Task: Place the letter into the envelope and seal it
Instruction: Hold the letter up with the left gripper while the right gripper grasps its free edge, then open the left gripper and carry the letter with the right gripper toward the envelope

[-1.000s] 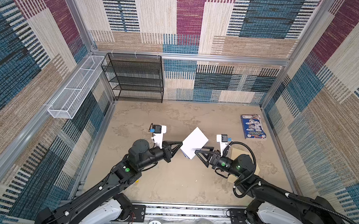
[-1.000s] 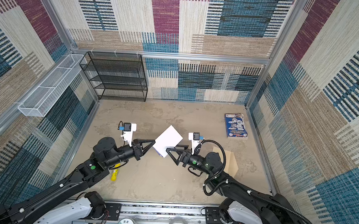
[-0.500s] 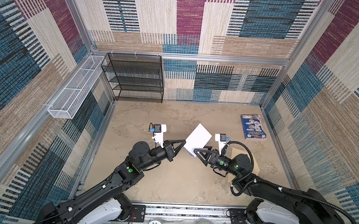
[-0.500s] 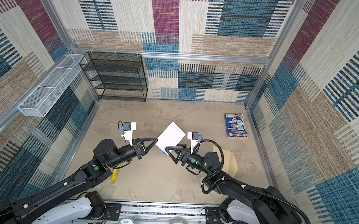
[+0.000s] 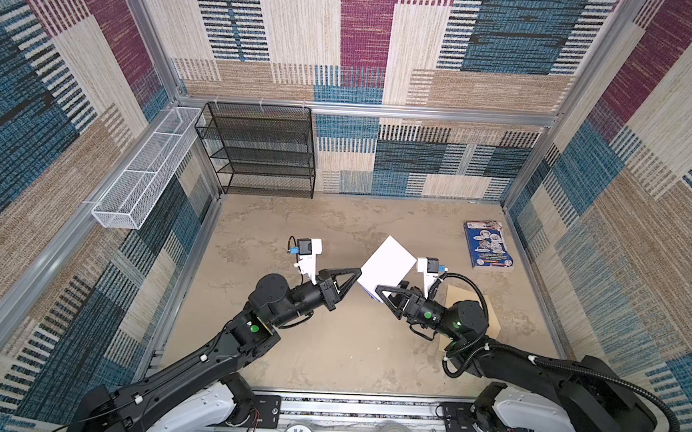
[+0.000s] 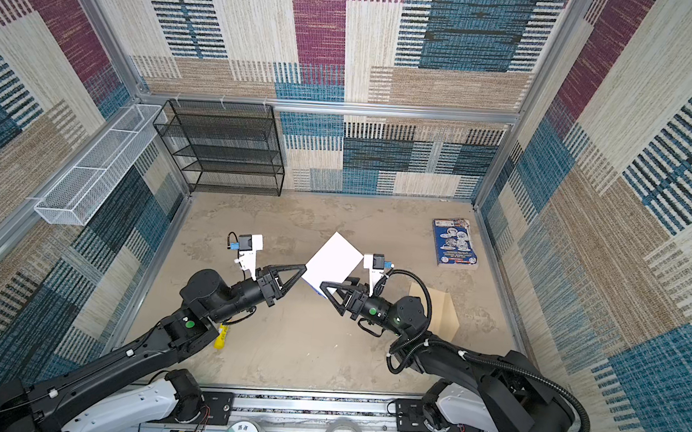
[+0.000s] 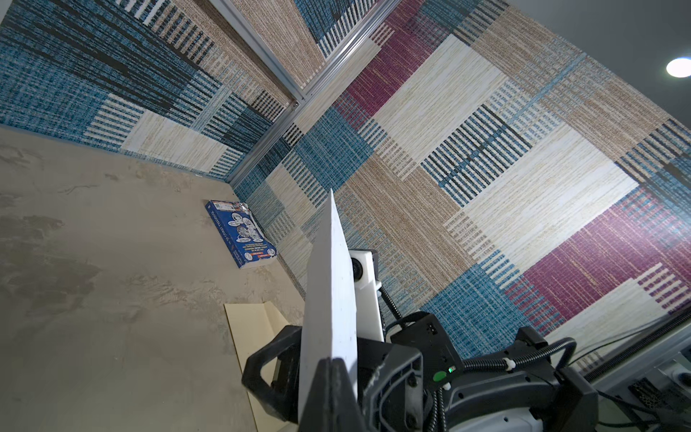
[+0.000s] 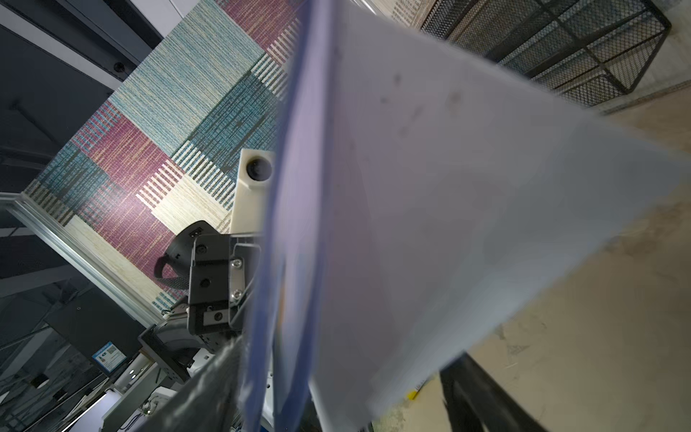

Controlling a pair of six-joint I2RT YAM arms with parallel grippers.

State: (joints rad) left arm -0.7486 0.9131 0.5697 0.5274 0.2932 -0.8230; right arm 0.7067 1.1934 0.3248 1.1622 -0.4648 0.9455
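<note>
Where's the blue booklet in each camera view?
A top view: blue booklet at right, flat beside the right wall.
A top view: same spot.
Left wrist: left of centre, by the wall.
Right wrist: not in it.
Shared landmark: the raised letter.

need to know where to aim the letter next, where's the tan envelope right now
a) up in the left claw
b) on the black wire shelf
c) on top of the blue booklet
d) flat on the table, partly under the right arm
d, the envelope lies flat on the table, partly hidden by the right arm, while the left claw pinches only the letter up in the air.
</note>
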